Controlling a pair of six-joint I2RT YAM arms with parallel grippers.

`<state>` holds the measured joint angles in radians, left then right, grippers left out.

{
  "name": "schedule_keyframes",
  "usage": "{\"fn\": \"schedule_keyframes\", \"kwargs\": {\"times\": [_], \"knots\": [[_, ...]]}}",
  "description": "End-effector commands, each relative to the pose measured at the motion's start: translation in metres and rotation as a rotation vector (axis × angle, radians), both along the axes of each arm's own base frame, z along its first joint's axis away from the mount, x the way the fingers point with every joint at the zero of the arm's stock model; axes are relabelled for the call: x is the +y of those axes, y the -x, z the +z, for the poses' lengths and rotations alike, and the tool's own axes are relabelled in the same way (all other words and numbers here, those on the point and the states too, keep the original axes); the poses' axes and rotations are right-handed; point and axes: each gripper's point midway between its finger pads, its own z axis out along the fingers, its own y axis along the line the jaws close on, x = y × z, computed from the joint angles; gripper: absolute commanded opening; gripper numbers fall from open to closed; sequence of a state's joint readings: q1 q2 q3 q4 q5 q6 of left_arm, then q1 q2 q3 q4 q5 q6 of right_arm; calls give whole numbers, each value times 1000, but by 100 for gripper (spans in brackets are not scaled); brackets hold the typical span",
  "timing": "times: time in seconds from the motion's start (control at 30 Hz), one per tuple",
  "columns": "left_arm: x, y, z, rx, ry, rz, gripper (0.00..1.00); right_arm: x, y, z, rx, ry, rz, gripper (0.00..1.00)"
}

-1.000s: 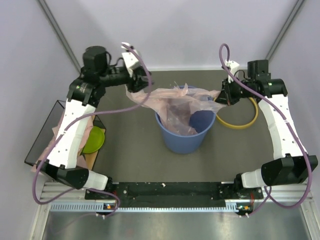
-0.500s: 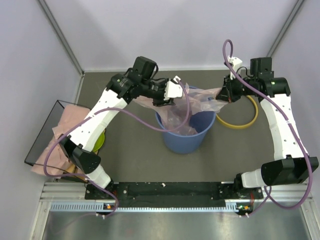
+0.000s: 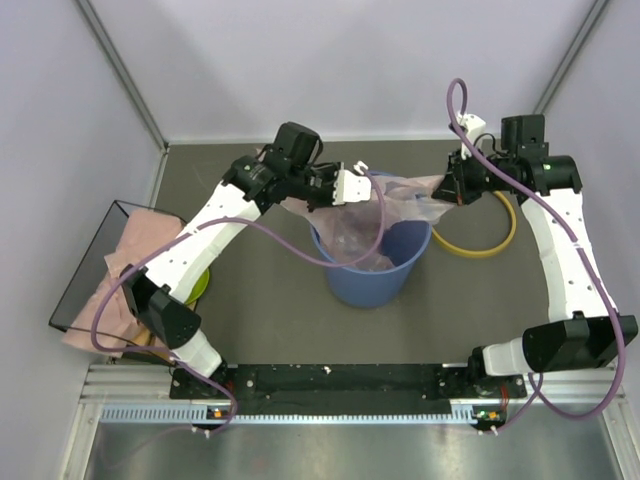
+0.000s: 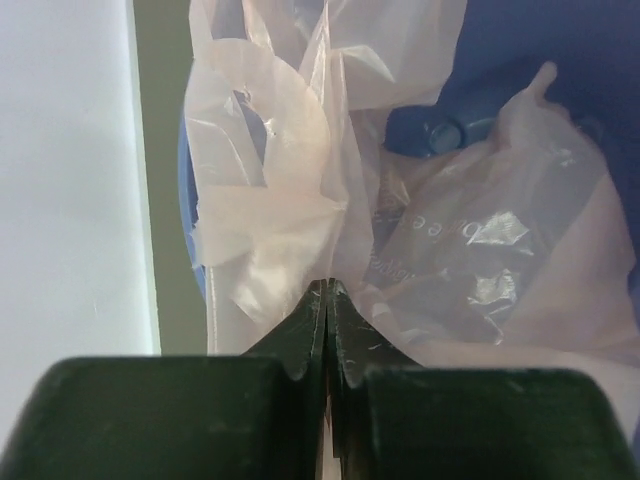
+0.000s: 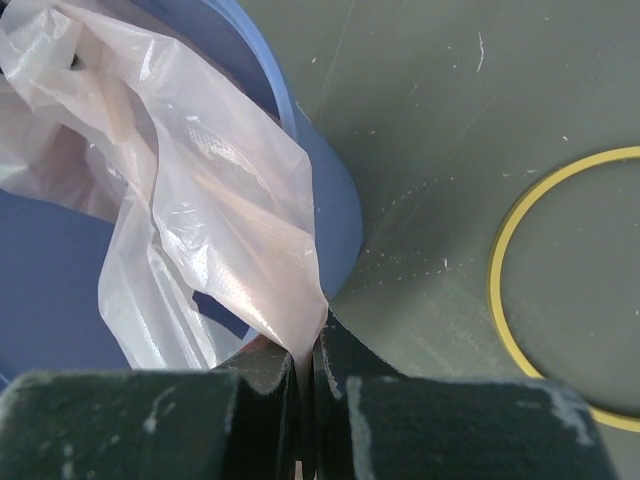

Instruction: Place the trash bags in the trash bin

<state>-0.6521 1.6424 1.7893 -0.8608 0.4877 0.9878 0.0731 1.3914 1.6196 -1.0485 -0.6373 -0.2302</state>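
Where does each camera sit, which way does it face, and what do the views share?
Top external: above and behind, looking down on the table; the left arm and right arm show whole.
Left wrist: on the left arm, looking past the left gripper, shut on the pink bag, into the blue bin.
Right wrist: on the right arm, looking past the right gripper, also shut on bag, at the bin's rim and the yellow ring.
Shared: all three show bag and bin.
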Motion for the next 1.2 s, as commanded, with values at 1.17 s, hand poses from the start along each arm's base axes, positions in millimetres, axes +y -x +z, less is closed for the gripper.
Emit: {"fn": "schedule_keyframes", "kwargs": {"times": [1.17], "knots": [[3, 184, -70, 285, -131, -223, 5, -30, 16, -26, 46, 79, -88, 0]]}}
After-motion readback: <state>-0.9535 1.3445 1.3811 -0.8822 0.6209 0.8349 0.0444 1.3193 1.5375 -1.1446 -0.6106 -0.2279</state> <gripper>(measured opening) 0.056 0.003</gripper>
